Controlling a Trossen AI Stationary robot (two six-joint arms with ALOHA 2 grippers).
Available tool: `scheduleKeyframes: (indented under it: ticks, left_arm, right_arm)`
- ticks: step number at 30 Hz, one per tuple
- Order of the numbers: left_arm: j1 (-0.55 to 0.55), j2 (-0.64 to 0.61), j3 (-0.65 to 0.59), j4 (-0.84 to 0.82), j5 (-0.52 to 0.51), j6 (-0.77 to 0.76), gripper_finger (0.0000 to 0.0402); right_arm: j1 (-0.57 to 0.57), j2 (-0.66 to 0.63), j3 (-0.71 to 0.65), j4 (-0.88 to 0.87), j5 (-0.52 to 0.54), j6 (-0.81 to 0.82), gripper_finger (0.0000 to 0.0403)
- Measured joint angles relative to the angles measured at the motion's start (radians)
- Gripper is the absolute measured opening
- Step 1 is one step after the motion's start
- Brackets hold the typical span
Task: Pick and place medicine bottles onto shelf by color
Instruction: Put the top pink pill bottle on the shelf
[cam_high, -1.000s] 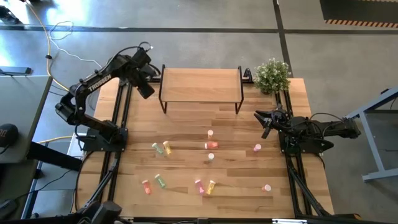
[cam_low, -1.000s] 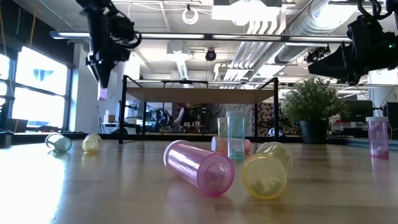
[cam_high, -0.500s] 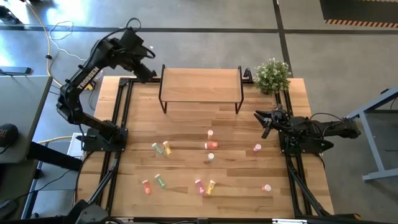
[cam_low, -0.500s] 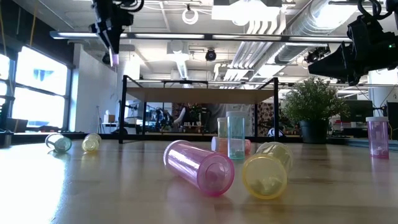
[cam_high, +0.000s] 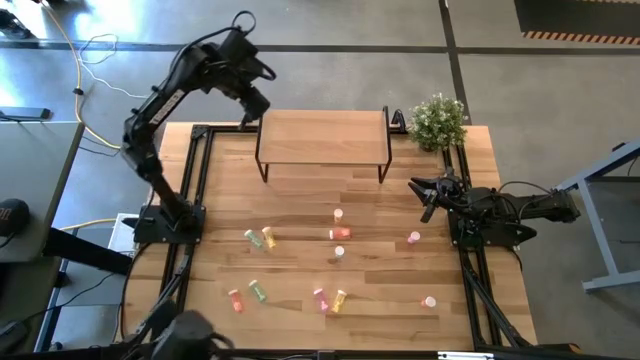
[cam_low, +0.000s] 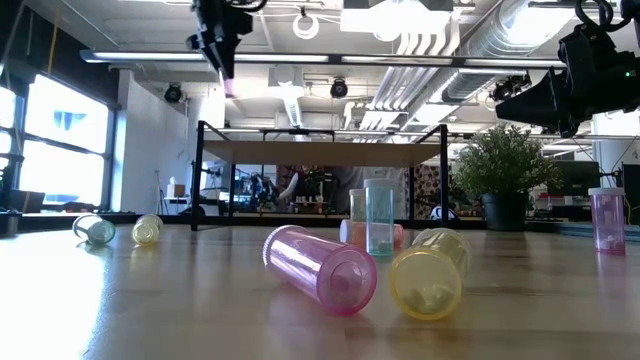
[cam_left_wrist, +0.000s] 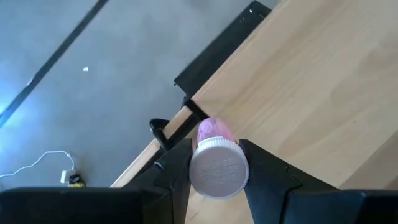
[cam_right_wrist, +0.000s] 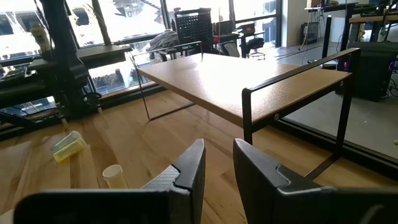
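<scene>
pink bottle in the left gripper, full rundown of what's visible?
The pink bottle is a small translucent pink cylinder with a ribbed white cap facing the wrist camera. The left gripper clamps it between its two dark fingers, lifted above the shelf near its left end, touching only the fingers.

- My left gripper (cam_high: 256, 103) now sits higher and further right in the high view, at the shelf's (cam_high: 322, 137) upper-left corner.
- The pink bottle (cam_left_wrist: 216, 132) it grips travels along.
</scene>
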Motion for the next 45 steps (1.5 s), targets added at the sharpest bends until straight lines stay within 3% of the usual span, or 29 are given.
scheduleKeyframes:
  ticks: [10, 39, 45]
  left_arm:
    - [-0.037, 0.184, 0.145, -0.046, 0.051, 0.015, 0.0115]
    - [-0.044, 0.365, 0.144, -0.072, 0.094, -0.037, 0.0115]
    - [-0.044, 0.365, 0.121, -0.069, 0.075, -0.045, 0.0115]
  right_arm:
    - [0.000, 0.000, 0.000, 0.000, 0.000, 0.000, 0.0073]
    - [0.000, 0.000, 0.000, 0.001, 0.000, 0.000, 0.0073]
    - [0.000, 0.000, 0.000, 0.001, 0.000, 0.098, 0.0073]
